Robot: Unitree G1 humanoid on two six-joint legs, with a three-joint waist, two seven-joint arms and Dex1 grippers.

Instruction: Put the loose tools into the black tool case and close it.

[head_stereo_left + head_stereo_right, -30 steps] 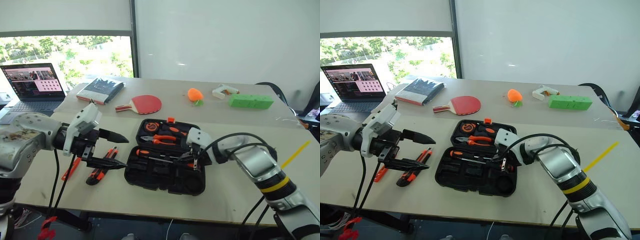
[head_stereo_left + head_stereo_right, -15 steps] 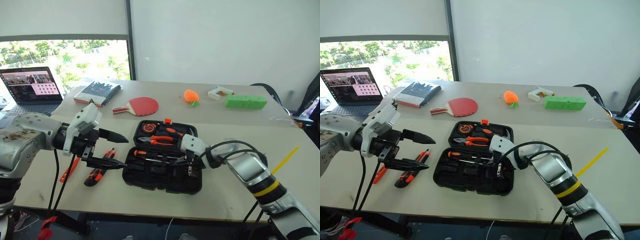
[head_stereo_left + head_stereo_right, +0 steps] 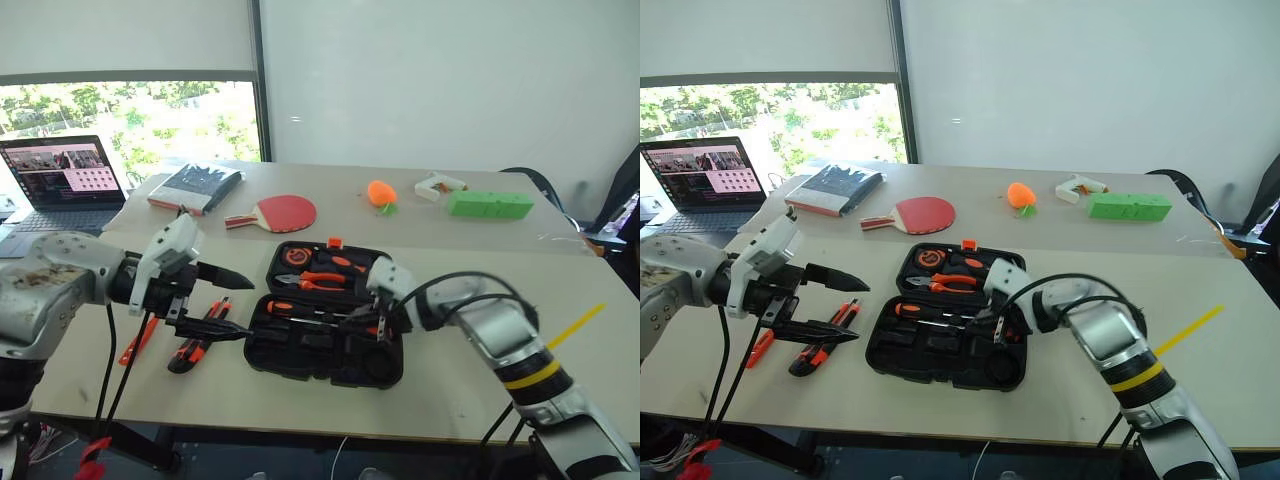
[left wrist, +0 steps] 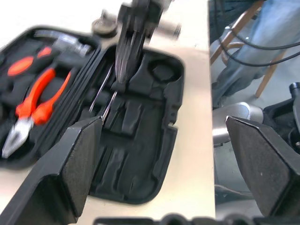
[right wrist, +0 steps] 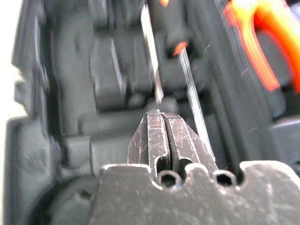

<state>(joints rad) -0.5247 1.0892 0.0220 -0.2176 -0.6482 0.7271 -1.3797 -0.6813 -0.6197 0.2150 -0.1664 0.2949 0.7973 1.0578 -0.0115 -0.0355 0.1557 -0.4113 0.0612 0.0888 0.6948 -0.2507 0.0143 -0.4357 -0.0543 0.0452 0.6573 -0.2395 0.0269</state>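
Black case [image 3: 322,345] lying open on the desk [image 3: 450,380], clamshell spread flat, rounded corners, small orange latch at the far edge. Far half already carrying orange-handled pliers [image 3: 318,279] and other tools; near half mostly bare tool-shaped recesses, with two screwdrivers lying along the hinge side, their shafts glinting right ahead of the right end effector [image 3: 378,322]. Right end effector just above the near half of the case, fingers [image 5: 164,138] pressed together, clenched on nothing visible. Left end effector [image 3: 235,302] spread wide, released, hanging over the desk just off the case's left edge. Directly beneath and behind it, on the desk: a long black-and-orange knife [image 3: 190,352]. Slim all-orange tool [image 3: 141,338] a little further out, beyond the knife, away from the case. Through the left wrist view, case between the spread fingers [image 4: 70,164], right end effector [image 4: 128,51] poised over its recesses.
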